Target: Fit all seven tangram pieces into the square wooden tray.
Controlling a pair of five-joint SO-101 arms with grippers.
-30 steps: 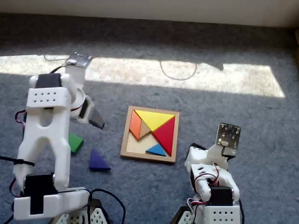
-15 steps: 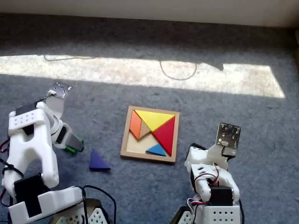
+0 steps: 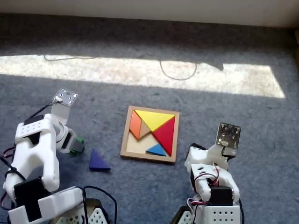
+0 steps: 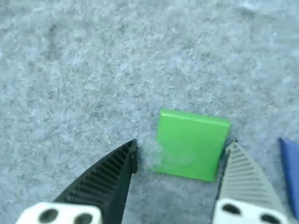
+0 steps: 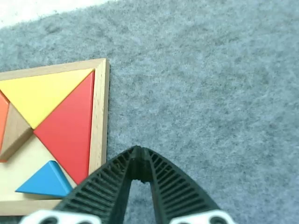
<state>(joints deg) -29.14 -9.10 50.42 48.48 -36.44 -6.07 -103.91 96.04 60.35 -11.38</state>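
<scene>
Grey carpet (image 4: pixel 93 70) carries the green square (image 4: pixel 191 150), flat between the spread tips of my left pincer (image 4: pixel 182 145), apart from the wooden tray (image 3: pixel 124 135). Light, rigid, probably slick: I'd pinch its opposite edges.

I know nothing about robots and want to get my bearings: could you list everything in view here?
Tray: one, wooden, mid-carpet.
Pieces in tray: five: yellow triangle, red triangle, orange piece, brown piece, light blue triangle.
Green square: one, on the carpet.
Dark blue triangle: one, on the carpet between square and tray.
Cable: one, dark, on the sunlit strip.
Carpet: grey-blue.
Arms: two, white; left pincer open either side of the green square, right pincer shut, over carpet beside the tray.
</scene>
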